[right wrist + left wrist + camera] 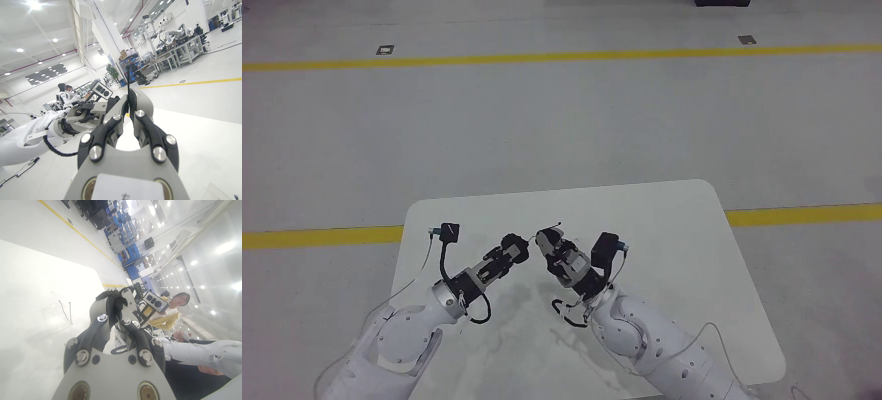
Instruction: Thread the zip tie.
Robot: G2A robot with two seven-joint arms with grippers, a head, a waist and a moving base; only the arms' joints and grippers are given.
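Observation:
My right gripper is shut on a black zip tie. The tie stands up past the fingertips, with its small head at the free end. From above, the tie shows as a thin dark line between the two grippers, over the middle of the white table. My left gripper sits just left of the right gripper, tips almost meeting. Its fingers are closed together, and there is a black bundle at their tips. The tie's tail is hidden by the right gripper's pads.
Two spare zip ties lie side by side on the table beyond my left gripper. The table's far edge and rounded corner lie ahead, with grey floor and yellow lines behind.

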